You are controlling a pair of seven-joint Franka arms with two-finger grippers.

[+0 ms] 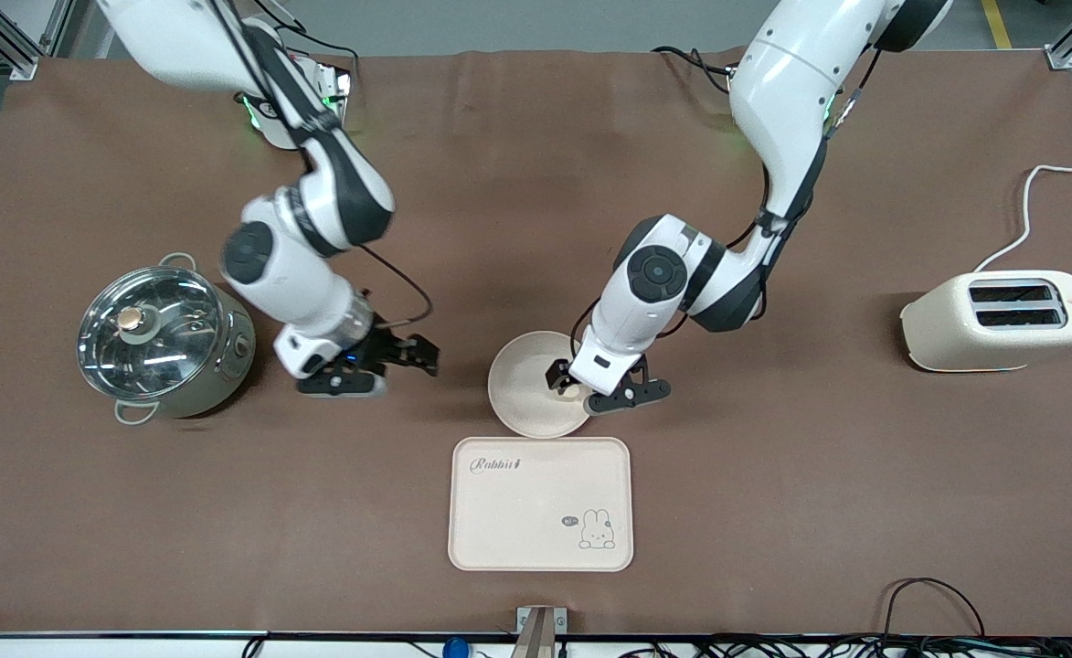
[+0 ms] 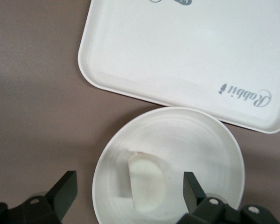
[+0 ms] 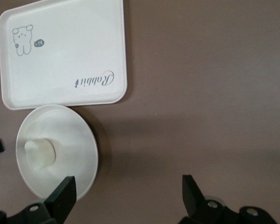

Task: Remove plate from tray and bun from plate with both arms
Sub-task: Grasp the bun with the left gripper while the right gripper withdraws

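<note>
i count one plate (image 1: 522, 384) with one bun (image 2: 147, 182) on it, one tray (image 1: 540, 504), one lidded pot (image 1: 164, 336), one toaster (image 1: 1002, 320), and two arms of mine, each ending in one gripper.

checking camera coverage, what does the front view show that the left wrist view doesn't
Only the front view shows the pot, the toaster, and the right gripper, open over bare table beside the pot. Only the left wrist view shows the bun's half-moon shape lying free between the open fingers. Both show the left gripper over the plate, which sits beside the tray.
</note>
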